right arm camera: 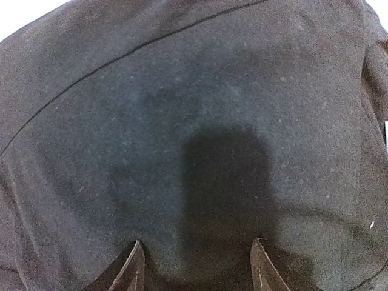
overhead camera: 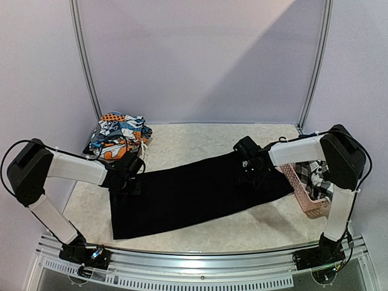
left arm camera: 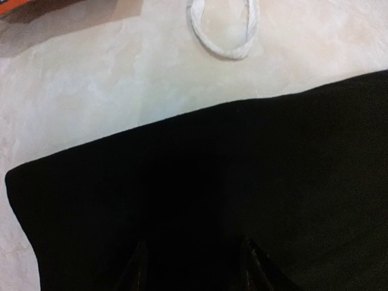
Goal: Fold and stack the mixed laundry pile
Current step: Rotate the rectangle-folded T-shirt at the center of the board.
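The large black garment lies spread flat across the middle of the pale table, running from near left to far right. The left gripper is over its far left corner, fingers parted with nothing pinched between them (the cloth below lies smooth). The right gripper is over the garment's far right end, its fingers likewise apart and empty. Whether either touches the cloth, I cannot tell. Orange-blue-white printed pieces are heaped at the back left, and a white cord lies on the table just beyond the black edge. A black-and-white checked garment sits in the pink basket on the right.
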`<state>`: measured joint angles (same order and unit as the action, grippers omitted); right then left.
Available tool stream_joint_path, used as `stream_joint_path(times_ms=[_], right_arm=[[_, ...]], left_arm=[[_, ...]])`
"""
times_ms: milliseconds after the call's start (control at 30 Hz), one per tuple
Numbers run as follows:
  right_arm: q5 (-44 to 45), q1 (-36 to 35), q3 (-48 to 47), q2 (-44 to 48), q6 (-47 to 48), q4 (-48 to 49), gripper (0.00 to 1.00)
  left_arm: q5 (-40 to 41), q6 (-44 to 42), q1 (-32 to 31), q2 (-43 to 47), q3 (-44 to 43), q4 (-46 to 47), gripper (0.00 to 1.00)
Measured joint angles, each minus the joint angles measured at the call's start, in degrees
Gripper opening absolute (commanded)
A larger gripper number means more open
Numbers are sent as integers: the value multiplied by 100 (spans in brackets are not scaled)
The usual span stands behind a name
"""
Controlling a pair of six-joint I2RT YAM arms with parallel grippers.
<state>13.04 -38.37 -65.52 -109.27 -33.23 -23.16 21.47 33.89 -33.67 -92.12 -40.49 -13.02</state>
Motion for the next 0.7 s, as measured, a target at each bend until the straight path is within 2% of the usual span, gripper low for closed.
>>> stream_joint_path(times_ms=[433,567,700], right_arm=[[-916,334,-2977,-1886,750,-789,57],[-1296,426,-3794,-2371,876,-1005,57],[-1617,518,-4271,-2656,984,-1134,57]], left_arm=[[-798,380,-439,673,614,179,49],[-1078,549,-879,605,654,586,48],[-1228,848,-1633,348,636,1191,48]])
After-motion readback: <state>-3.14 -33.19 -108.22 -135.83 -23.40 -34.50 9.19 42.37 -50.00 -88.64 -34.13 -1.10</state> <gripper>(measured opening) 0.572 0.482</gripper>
